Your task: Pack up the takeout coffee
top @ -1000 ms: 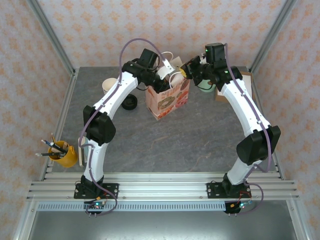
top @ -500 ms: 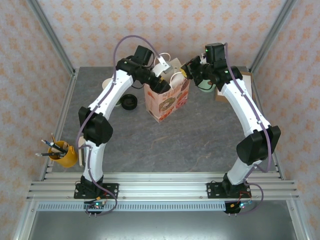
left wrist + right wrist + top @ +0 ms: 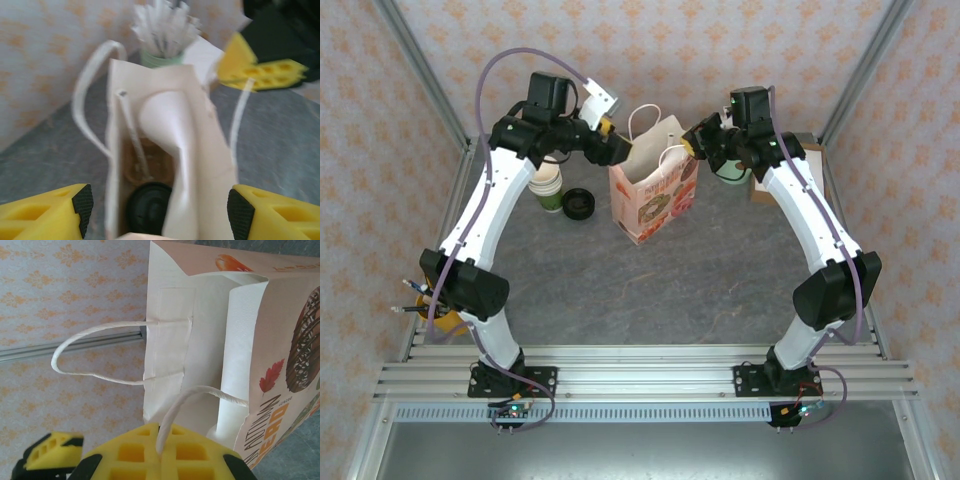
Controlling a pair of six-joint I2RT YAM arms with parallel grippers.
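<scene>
On the far left of the table [image 3: 620, 290] a stack of lidless cups [image 3: 548, 185] and a loose black lid [image 3: 579, 203] stand apart from the packing. Just right of them the left gripper [image 3: 613, 138] hangs above and left of the paper bag [image 3: 655, 195], its jaws spread and empty. Its wrist camera looks down into the bag's open mouth, and the takeout coffee [image 3: 147, 210] sits at the bottom, black lid up. So the main step looks done: the cup is inside and let go. What seems left is to free the bag and draw both arms back. On the bag's right side the right gripper [image 3: 161, 447] is clenched on a string handle [image 3: 200, 392], keeping the mouth open; the holder of straws [image 3: 162, 35] stands beyond the bag. Compared with a second ago, the left arm has lifted out of the bag's mouth and swung left, uncovering the cup stack, and its jaws have widened. The bag and right arm have not moved.
</scene>
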